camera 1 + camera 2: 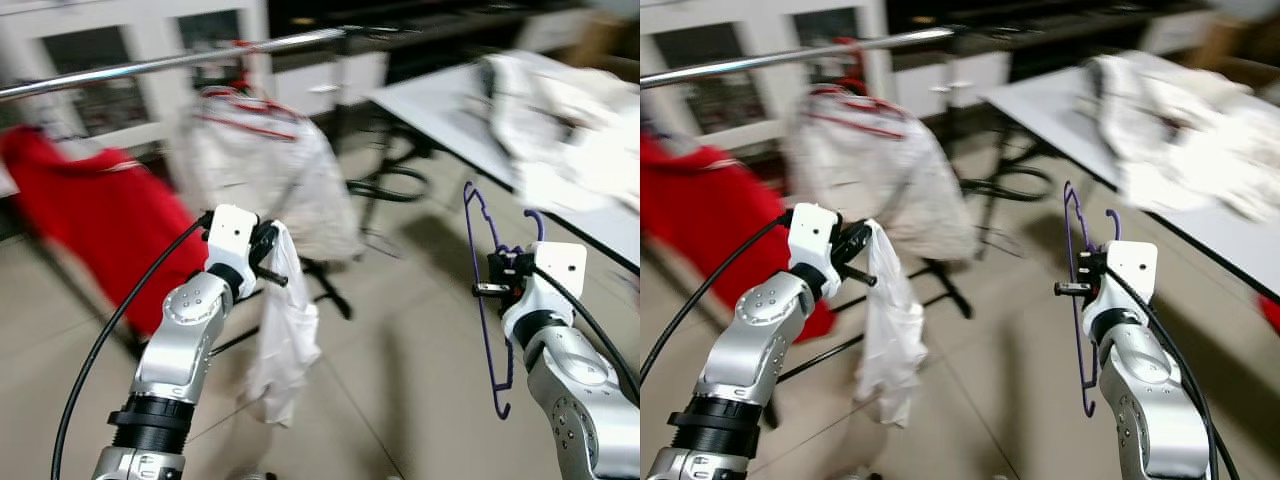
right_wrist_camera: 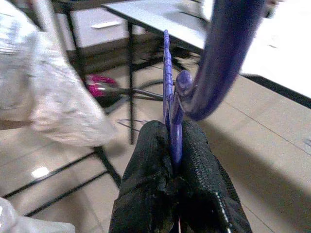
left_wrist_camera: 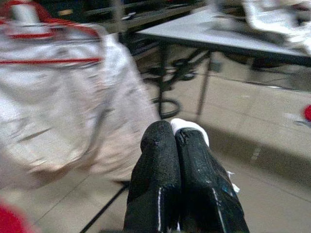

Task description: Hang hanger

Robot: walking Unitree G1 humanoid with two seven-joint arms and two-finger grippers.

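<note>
Both grippers loaded near the silver metal clothes rail point(image 1: 180, 58)
Right gripper point(image 1: 492, 277) clamps the thin purple plastic hanger point(image 1: 487, 300); left gripper point(image 1: 268, 262) pinches white cloth point(image 1: 285, 340), which may slip.

A red garment point(image 1: 100, 225) hangs at the left, its top edge near a long metal clothes rail point(image 1: 180, 58) that runs across the upper scene. Beside it on the same rail hangs a pale, whitish garment point(image 1: 270, 170) on a red hanger point(image 1: 240, 105). A small white cloth point(image 1: 285, 335) dangles lower down in front of these. To the right stands a white table point(image 1: 430, 105) on dark legs, with a heap of white laundry point(image 1: 565, 125) on top. Behind everything are white cabinets with glass doors point(image 1: 95, 65). The floor point(image 1: 400, 340) is laid with pale tiles.
</note>
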